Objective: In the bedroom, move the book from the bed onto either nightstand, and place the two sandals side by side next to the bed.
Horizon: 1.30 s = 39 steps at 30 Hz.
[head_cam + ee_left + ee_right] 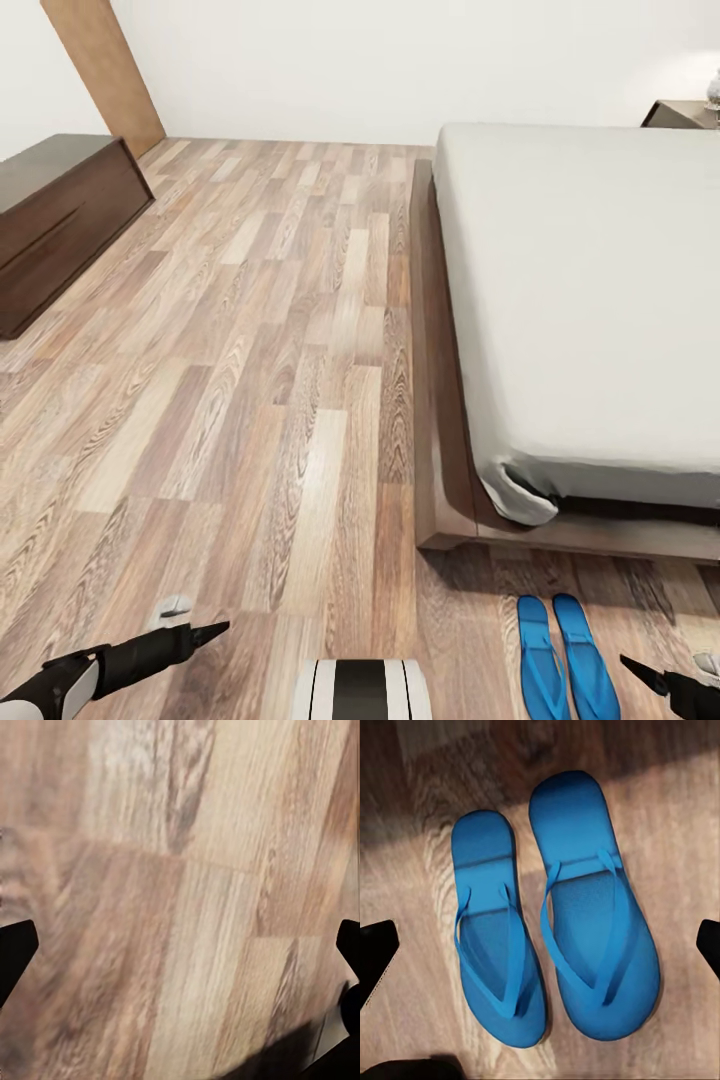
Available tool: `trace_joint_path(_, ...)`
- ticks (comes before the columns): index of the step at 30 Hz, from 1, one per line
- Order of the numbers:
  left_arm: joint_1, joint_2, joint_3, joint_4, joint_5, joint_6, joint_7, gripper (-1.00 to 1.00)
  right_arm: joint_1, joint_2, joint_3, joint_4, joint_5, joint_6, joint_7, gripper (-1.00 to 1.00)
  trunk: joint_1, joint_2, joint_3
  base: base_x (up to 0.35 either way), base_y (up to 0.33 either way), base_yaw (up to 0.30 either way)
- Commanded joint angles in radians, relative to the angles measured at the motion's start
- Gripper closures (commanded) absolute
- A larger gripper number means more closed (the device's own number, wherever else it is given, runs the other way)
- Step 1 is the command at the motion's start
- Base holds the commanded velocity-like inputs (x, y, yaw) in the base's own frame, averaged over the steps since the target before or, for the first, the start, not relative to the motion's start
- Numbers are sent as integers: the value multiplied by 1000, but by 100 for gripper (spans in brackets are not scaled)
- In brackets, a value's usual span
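The two sandals (555, 926) lay flat on the wood-plank floor (250, 400), side by side and almost touching, just off the foot corner of the bed (580, 300); in the head view they showed as a blue pair (565, 655) near the right gripper (650, 680). That gripper hovered over them with its fingertips spread to the edges of its wrist view, plainly open and holding nothing. The left gripper (205, 632) hung over bare floor, its fingers likewise wide apart and empty. The sandals looked light and thin-soled, likely flexible, so a pinch on the sole edge might bend them; the raised thong straps (585, 881) seemed the better hold, though thin and apt to slip. The book was not to be seen on the visible mattress. A nightstand (685, 112) stood at the far corner beside the bed, and a dark low cabinet (60, 220) sat along the left wall.
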Motion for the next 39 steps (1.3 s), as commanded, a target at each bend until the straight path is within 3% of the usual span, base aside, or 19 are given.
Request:
trace_joint_path(1, 0, -1, 9, 0, -7, 6, 7, -100, -1, -1, -10, 28, 7, -8, 4, -100, -1, 0, 3, 0, 0, 0)
trace_joint_path(9, 0, -17, 9, 1, -6, 3, 62, -100, -1, 0, -10, 62, -36, -26, 0, -100, -4, 2, 34, 0, 0, 0)
trace_joint_path(39, 0, -20, 10, 1, -6, 3, 71, -100, -1, 8, -7, 62, -41, -28, -16, -100, -18, 9, 150, 0, 0, 0)
